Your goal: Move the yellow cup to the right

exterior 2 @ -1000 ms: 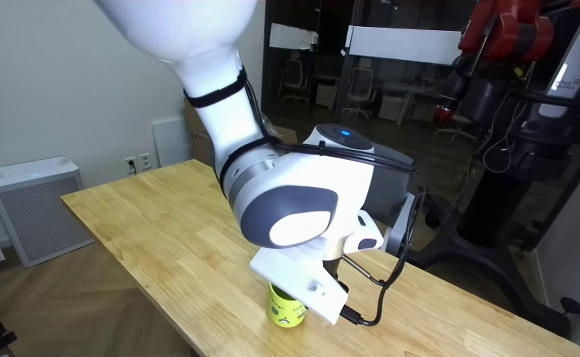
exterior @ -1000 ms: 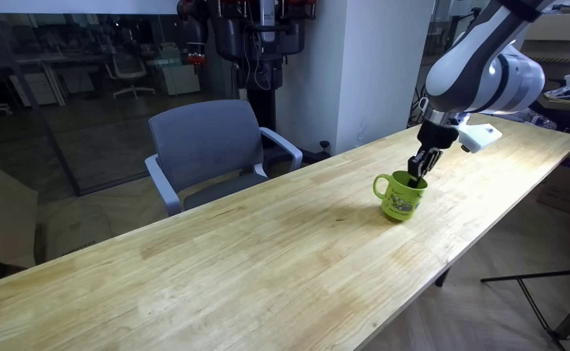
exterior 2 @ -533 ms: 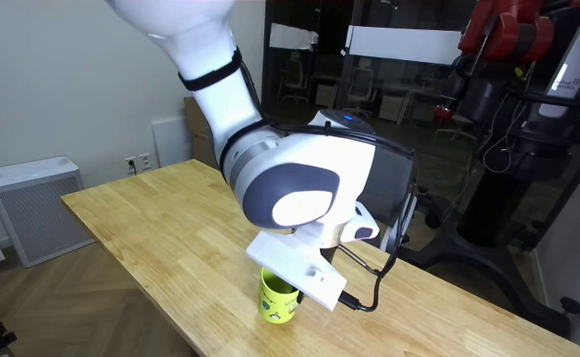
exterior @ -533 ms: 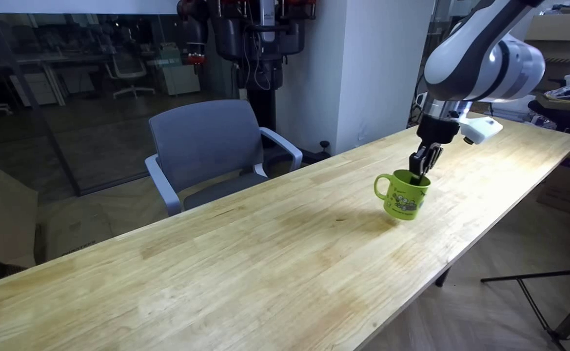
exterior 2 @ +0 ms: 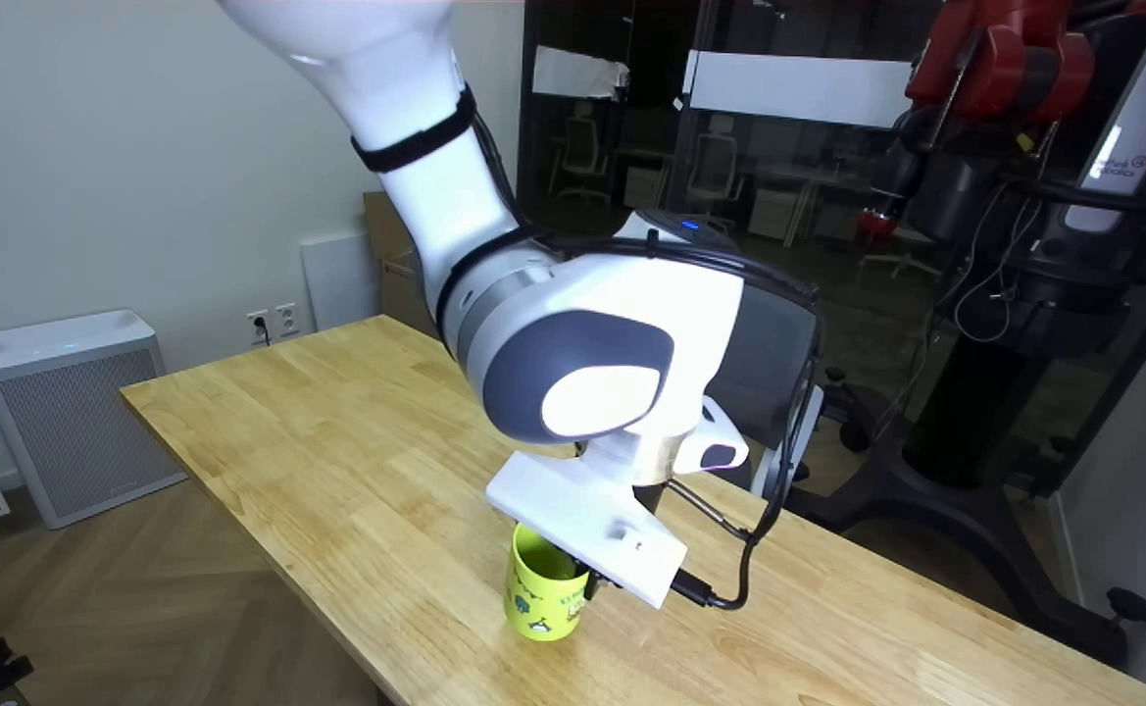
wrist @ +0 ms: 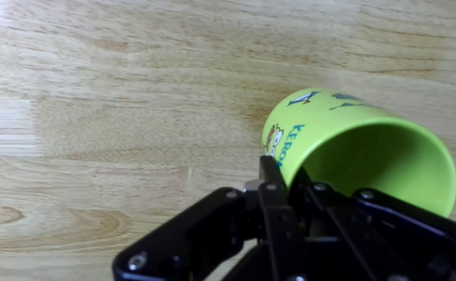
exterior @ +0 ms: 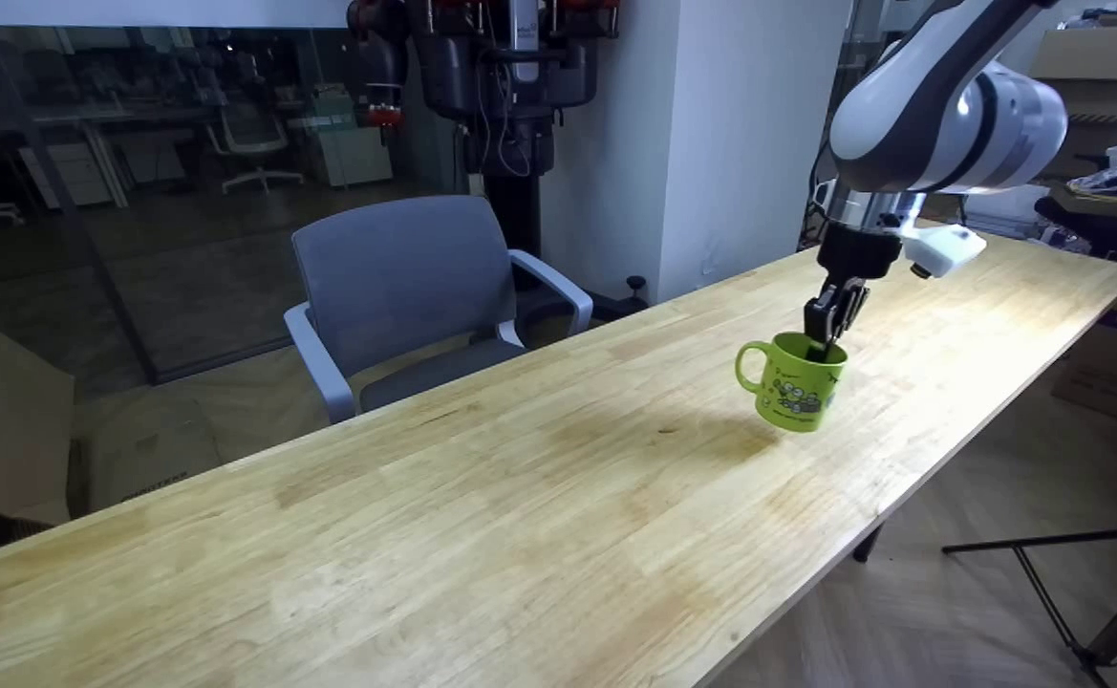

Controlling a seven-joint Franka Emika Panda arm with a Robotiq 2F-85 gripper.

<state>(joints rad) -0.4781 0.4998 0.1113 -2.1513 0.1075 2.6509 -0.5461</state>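
Note:
The yellow cup is a glossy lime-green mug with printed figures. It shows in both exterior views (exterior: pixel 794 392) (exterior 2: pixel 543 603) and, with its open mouth, at the right of the wrist view (wrist: pixel 329 117). Its loop handle (exterior: pixel 747 368) shows in an exterior view. My gripper (exterior: pixel 818 346) is shut on the cup's wall at the rim. In the wrist view the gripper (wrist: pixel 285 168) has one finger outside the wall and one inside the mouth. The cup hangs slightly tilted and looks a little above the table, with its shadow to one side of the base.
The long wooden table (exterior: pixel 520 516) lies beneath the cup, and its near edge (exterior: pixel 864 530) is close to it. A grey office chair (exterior: pixel 415 287) stands along the far side. A dark robot (exterior: pixel 510 86) stands behind. A tripod (exterior: pixel 1045 573) stands on the floor.
My gripper has risen slightly with the cup in it. The cup has moved a little right in an exterior view and a little left in an exterior view, and its shadow has drawn away from its base.

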